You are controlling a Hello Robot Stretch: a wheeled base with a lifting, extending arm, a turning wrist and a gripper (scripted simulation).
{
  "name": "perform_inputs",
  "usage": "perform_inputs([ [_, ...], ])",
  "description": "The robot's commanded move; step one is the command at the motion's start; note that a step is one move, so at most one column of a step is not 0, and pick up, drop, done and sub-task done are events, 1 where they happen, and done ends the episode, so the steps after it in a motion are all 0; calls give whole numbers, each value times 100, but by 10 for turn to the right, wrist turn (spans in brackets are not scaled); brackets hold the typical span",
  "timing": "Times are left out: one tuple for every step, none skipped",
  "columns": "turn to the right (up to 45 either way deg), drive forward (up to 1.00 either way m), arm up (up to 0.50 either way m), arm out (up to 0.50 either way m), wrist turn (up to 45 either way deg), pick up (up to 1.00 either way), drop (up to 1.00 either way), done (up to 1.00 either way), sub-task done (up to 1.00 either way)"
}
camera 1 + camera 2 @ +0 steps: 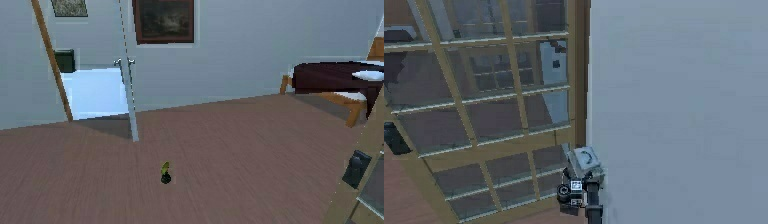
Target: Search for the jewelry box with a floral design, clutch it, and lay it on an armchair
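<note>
In the arm side view, the dark arm [594, 214] is seen rising from the bottom edge. At its far end the hand [574, 190] is set low against the foot of a wood-framed glazed door [484, 100], just where that frame meets a plain pale wall [684, 100]. The far end of the hand cannot be made out against the frame, so it cannot be told how its fingers stand or whether anything is held. A strip of wooden floor [396, 195] is seen at the lower left.

In the forward view, a small dark thing with a yellow-green top [166, 174] is found alone on the wooden floor [230, 150], nearest the camera. At the lower right edge a small dark rectangular piece [357, 168] is seen on pale wood. Farther off, a white door [128, 70] is seen edge-on beside a bright doorway [95, 92]. To the far right a bed [335, 78] with a dark cover and a white pillow [368, 73] is placed against the wall. A dark framed picture [163, 20] is hung on that wall.

Where the jewelry box lies cannot be told.
</note>
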Motion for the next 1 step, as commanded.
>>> perform_inputs([
  [0,0,38,0,0,0,0,0,0],
])
